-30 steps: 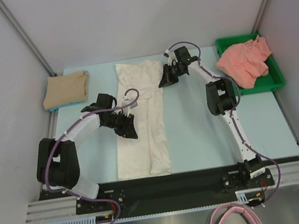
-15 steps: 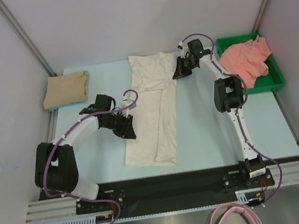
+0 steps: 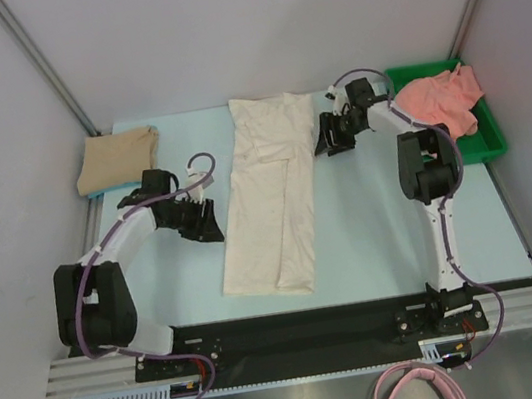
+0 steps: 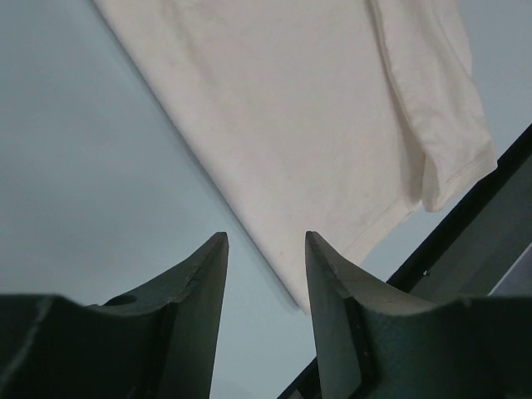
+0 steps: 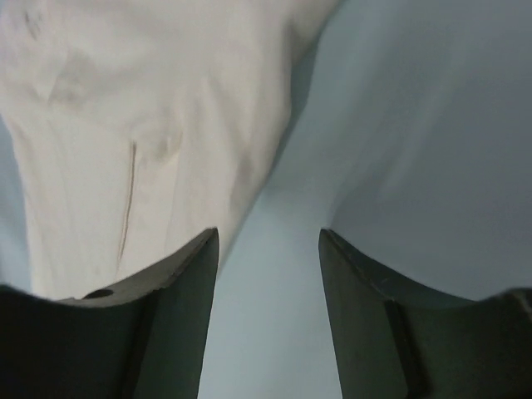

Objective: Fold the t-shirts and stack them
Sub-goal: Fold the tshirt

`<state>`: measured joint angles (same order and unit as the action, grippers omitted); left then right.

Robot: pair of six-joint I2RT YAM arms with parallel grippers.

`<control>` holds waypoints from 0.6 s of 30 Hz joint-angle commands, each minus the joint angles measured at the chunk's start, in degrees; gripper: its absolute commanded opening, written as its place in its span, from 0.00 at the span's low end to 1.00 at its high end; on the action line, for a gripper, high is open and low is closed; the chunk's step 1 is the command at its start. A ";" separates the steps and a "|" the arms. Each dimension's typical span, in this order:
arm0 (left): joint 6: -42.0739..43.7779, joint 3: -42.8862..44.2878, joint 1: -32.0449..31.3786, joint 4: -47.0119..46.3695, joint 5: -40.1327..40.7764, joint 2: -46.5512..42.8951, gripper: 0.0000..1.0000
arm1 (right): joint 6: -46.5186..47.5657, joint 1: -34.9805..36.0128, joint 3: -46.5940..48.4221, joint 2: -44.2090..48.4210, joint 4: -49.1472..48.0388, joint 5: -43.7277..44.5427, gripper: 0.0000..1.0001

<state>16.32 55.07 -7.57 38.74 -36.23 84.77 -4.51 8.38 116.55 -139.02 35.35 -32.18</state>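
Left tool (image 3: 201, 222) and right tool (image 3: 329, 137) have let go of the cream shirt (image 3: 271, 199) and stand parted, empty; it lies folded lengthwise on the surface (image 3: 371, 223). Next, probably: grip the near hem (image 3: 269, 285), fold crosswise.

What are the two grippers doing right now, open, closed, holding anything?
Left gripper: open, holding nothing, beside the cream t-shirt.
Right gripper: open, holding nothing, beside the same shirt.

long shirt (image 3: 271, 199) mid table (image 3: 373, 233), folded shirt (image 3: 118, 159) far l, crumpled shirt (image 3: 439, 109) in tray (image 3: 488, 146) far r.
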 commanded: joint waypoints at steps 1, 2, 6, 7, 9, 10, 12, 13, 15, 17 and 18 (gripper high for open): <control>-1.29 -0.75 1.77 2.39 -1.74 1.36 0.48 | -2.16 -0.65 -15.83 14.08 -3.61 -4.36 0.57; -1.29 -0.67 2.12 2.65 -1.74 1.80 0.48 | -2.86 -0.30 -20.79 16.39 -4.84 -5.60 0.56; -2.69 -0.23 4.14 3.88 -4.63 5.13 0.49 | -0.42 1.20 -36.81 24.14 -7.85 -13.66 0.54; -2.43 0.12 4.32 4.58 -5.69 6.97 0.50 | 0.03 1.28 -39.01 24.41 -6.89 -15.61 0.54; -2.61 0.22 5.02 5.29 -5.08 8.56 0.50 | 0.21 1.72 -44.46 24.85 -6.79 -20.19 0.54; -2.52 0.04 5.29 5.55 -4.65 9.96 0.51 | 0.29 1.99 -46.13 25.55 -8.27 -20.72 0.53; -1.47 0.30 6.16 7.57 -4.55 11.29 0.49 | 2.21 4.17 -48.86 27.22 -7.68 -21.25 0.53; -1.90 0.22 6.43 7.75 -3.51 11.73 0.49 | 2.40 4.97 -49.57 27.83 -6.54 -21.17 0.52; -2.52 -0.49 6.87 7.84 -2.71 12.52 0.49 | 2.67 8.21 -52.81 30.54 -6.87 -19.86 0.52; -2.78 -0.93 6.87 7.40 -1.31 12.70 0.49 | 1.35 10.33 -55.37 33.01 -9.24 -17.49 0.56; -2.61 -0.93 6.87 7.40 -1.04 12.79 0.49 | 0.74 11.03 -56.51 34.94 -11.25 -17.04 0.57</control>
<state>14.11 54.46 -1.15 45.28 -37.65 97.41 -4.03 16.43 62.46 -110.13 28.21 -50.52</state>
